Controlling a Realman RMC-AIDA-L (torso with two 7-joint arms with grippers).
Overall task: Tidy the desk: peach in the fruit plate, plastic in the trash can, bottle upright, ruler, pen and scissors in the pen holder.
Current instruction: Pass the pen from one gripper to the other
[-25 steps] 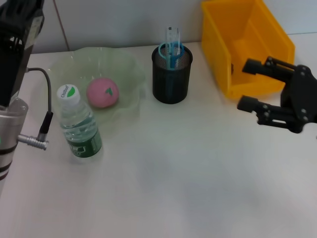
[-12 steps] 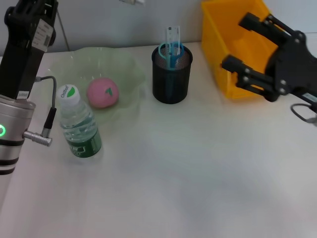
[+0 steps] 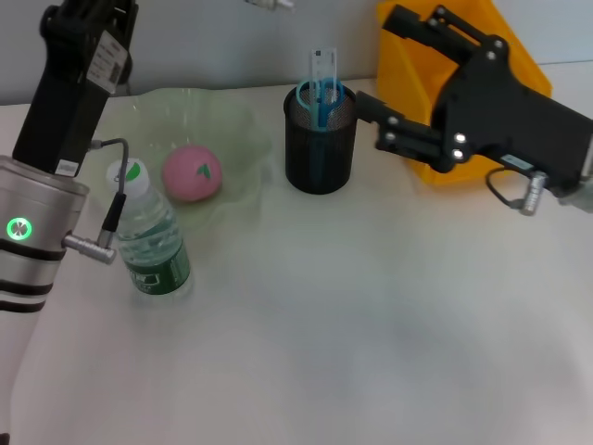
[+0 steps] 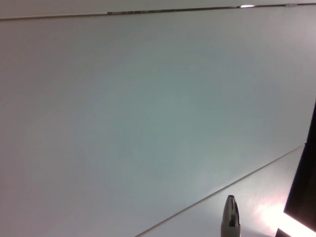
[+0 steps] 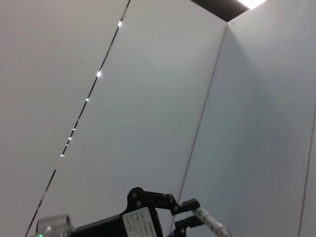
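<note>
So the desk (image 3: 352,324) looks basically tidied at this point. The peach (image 3: 192,172) sits in the fruit plate (image 3: 236,125) at the far left, and the bottle (image 3: 148,236) stands upright just in front of the plate, cap up. The pen holder (image 3: 320,148) at the far middle has the scissors (image 3: 321,96) poking out with their blue handles, and the ruler (image 3: 323,63) sticks up behind them. I can't make out the pen in there, and I can't see any plastic on the desk or inside the trash can (image 3: 435,56) at the far right.

The right gripper (image 3: 380,79) hangs in the air between the pen holder and the trash can, fingers spread wide, holding nothing. The left gripper is out of the head view; only that arm shows, raised at the left edge above the bottle, but the wrist views show it holding the pen.

My read: sorting isn't done yet, the pen still has to be put away. The next move would be passing the pen to the right gripper without clipping the bottle.
</note>
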